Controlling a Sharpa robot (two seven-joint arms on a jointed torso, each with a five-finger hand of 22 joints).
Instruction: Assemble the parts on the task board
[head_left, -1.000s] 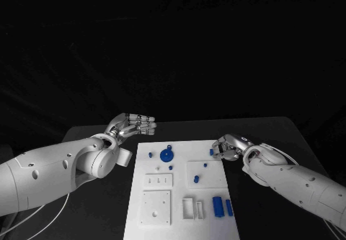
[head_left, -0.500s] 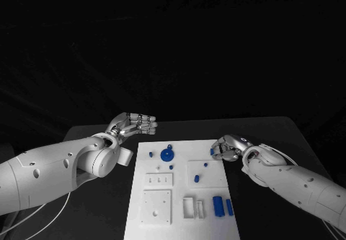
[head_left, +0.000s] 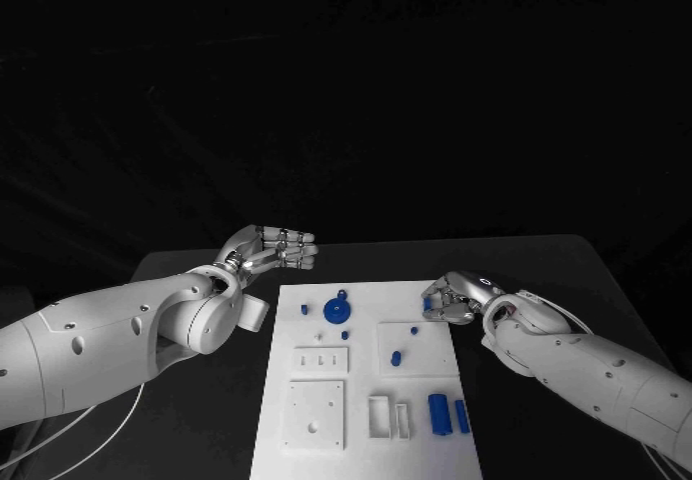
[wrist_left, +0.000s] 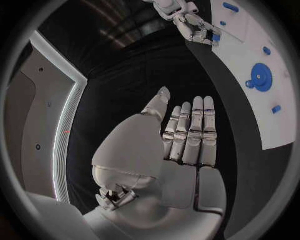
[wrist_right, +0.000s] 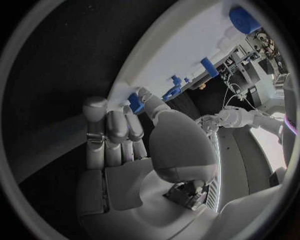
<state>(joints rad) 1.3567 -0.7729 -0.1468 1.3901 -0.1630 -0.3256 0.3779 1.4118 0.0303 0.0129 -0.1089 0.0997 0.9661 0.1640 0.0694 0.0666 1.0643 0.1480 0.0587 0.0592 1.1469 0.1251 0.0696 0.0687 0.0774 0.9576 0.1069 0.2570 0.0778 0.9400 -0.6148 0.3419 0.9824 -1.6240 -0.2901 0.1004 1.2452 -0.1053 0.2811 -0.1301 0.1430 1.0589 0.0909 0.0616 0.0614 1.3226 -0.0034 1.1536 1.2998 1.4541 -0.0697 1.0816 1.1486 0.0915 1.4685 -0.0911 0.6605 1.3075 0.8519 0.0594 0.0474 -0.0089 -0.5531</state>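
Where the right hand (head_left: 453, 299) meets the board's (head_left: 361, 455) far right edge, it seems to pinch a small blue part (wrist_right: 135, 103), though fingers hide much. Light, rigid, slick plastic: hold it by its sides. Left hand (head_left: 274, 249) hovers off-board, fingers nearly straight, empty.

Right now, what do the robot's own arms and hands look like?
Both arms are smooth white shells with small dark dots; thin pale cables trail below the left one. The left hand and right hand are silver metal with segmented fingers. The left wrist has a rounded white joint.
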